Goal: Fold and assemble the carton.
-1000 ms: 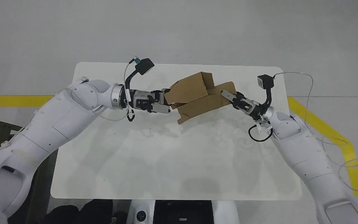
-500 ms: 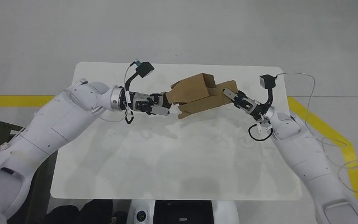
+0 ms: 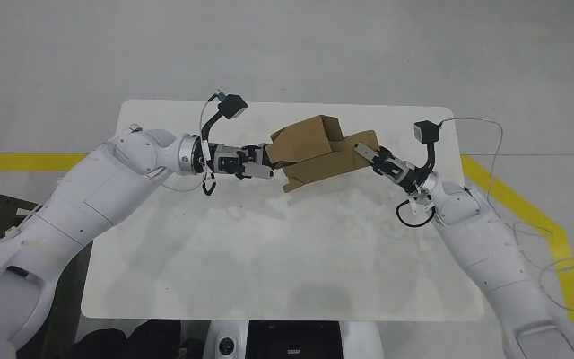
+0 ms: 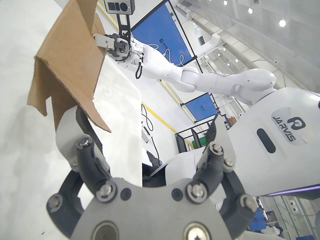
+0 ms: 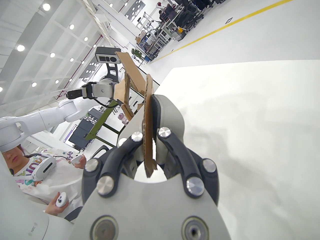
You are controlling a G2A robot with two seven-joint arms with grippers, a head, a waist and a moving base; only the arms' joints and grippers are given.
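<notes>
A brown cardboard carton (image 3: 314,148), partly opened with its flaps loose, is held up over the far middle of the white table (image 3: 269,260). My right gripper (image 3: 366,153) is shut on a flap at one end; in the right wrist view the cardboard edge (image 5: 148,116) stands clamped between the two fingers (image 5: 165,116). At the other end my left gripper (image 3: 268,161) is open. In the left wrist view its fingers (image 4: 72,123) are spread wide, and a carton panel (image 4: 67,58) lies against one of them. The right gripper (image 4: 100,42) shows beyond the carton there.
The table's far edge (image 3: 287,101) lies just beyond the carton, with grey floor and a yellow line (image 3: 36,161) past it. Bare table surface stretches from the carton toward the near edge (image 3: 269,316).
The carton's low corner by the left gripper has lifted slightly and the box has shifted a little toward the left arm. Both arms have barely moved.
</notes>
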